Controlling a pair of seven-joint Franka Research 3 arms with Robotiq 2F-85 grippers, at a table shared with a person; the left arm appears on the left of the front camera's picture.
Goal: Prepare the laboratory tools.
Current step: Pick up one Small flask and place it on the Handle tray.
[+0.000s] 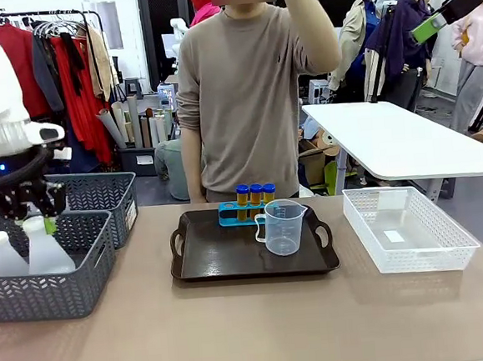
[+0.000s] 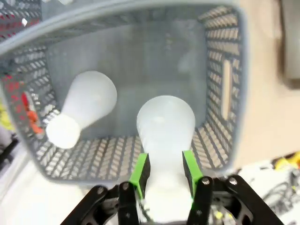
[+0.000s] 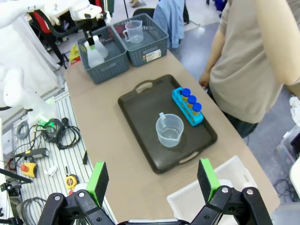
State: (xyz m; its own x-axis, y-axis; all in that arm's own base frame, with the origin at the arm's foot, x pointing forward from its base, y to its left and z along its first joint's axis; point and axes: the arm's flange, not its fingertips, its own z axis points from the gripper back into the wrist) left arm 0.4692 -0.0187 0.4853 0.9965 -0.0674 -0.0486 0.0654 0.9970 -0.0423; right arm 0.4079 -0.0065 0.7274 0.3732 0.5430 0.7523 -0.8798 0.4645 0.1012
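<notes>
Down in the near grey basket [image 1: 82,281], my left gripper [image 1: 33,215] is shut on the neck of a white conical flask [image 2: 165,124], its green pads [image 2: 139,169] pressed to both sides. A second flask [image 2: 84,107] stands beside it in the same basket. On the black tray [image 1: 223,261] at the table's middle stand a clear measuring beaker [image 1: 282,226] and a blue rack [image 1: 232,217] holding three yellow tubes with blue caps [image 1: 255,193]. My right gripper [image 3: 153,180] hangs open high above the table's right side, holding nothing.
A second grey basket [image 3: 147,44] behind the first holds another clear beaker [image 3: 133,30]. A white mesh basket [image 1: 408,227] sits right of the tray. A person [image 1: 247,96] stands at the far edge behind the tray, one arm raised. Cables and tools [image 3: 42,140] lie beside the table.
</notes>
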